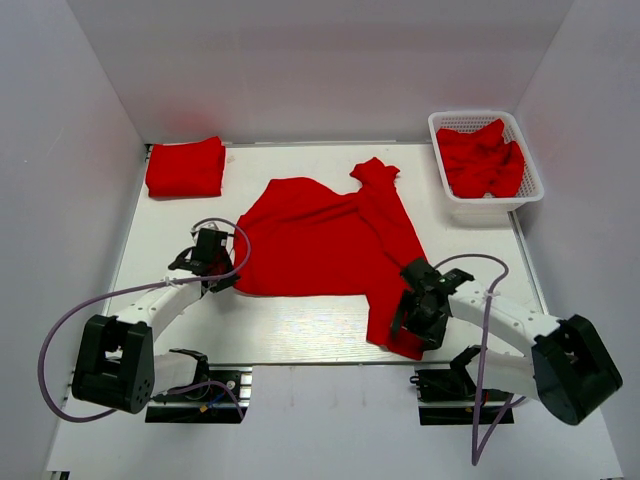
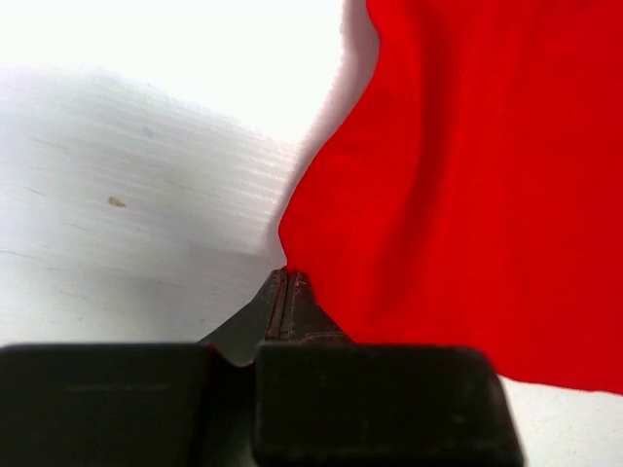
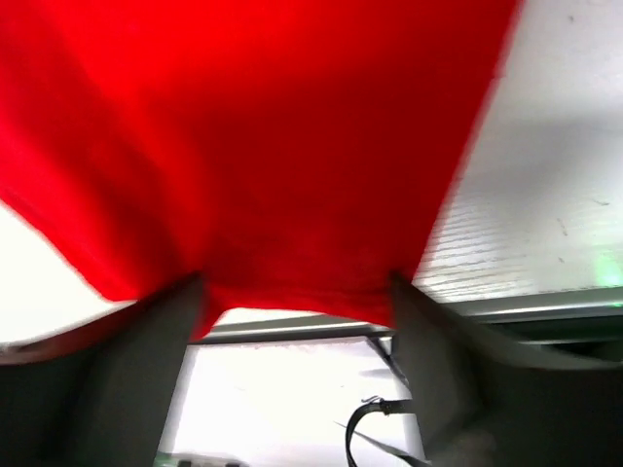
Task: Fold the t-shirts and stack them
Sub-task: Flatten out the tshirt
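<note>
Fingers (image 2: 278,304) of the left gripper (image 2: 288,276) are clenched on the near-left edge of the spread bright red soft-fabric t-shirt (image 1: 320,240), which lies mid-table (probably anchoring it for a fold). Right gripper (image 3: 297,282) is spread wide, its 2 fingers straddling the near hem, nothing grasped. 1 folded red t-shirt (image 1: 186,167) sits far-left, likely the stack base. Crumpled red t-shirts (image 1: 482,160) wait in the white plastic lattice basket (image 1: 487,209).
</note>
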Robot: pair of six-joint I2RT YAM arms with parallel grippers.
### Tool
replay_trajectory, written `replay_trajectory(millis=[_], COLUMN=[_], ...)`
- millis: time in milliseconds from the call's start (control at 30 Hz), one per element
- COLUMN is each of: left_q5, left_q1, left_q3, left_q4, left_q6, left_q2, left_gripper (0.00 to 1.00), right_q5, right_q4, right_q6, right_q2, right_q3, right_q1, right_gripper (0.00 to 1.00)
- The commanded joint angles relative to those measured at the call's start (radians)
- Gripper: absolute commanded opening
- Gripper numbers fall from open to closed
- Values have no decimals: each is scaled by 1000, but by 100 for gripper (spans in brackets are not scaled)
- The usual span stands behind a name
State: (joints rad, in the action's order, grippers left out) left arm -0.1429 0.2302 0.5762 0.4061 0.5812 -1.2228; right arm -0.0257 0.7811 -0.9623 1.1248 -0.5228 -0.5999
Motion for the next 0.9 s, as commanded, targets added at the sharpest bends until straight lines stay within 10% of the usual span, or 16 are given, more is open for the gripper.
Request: replay_trajectory(millis=[0, 200, 867], left_q5=[-50, -50, -43], left_q1=[-8, -8, 1], left_q3=[47, 47, 440], left_q4=[23, 34, 106], left_q6=[3, 3, 22], left_q2=[0, 9, 304], left_gripper=[0, 0, 0], right_q5=[116, 153, 678], right_q4=[-60, -131, -473], right_q6=[-55, -55, 525], right_q2=[69, 89, -347], right_q3=[3, -9, -430], right_q1=[-41, -70, -77], right_gripper=[72, 0, 0])
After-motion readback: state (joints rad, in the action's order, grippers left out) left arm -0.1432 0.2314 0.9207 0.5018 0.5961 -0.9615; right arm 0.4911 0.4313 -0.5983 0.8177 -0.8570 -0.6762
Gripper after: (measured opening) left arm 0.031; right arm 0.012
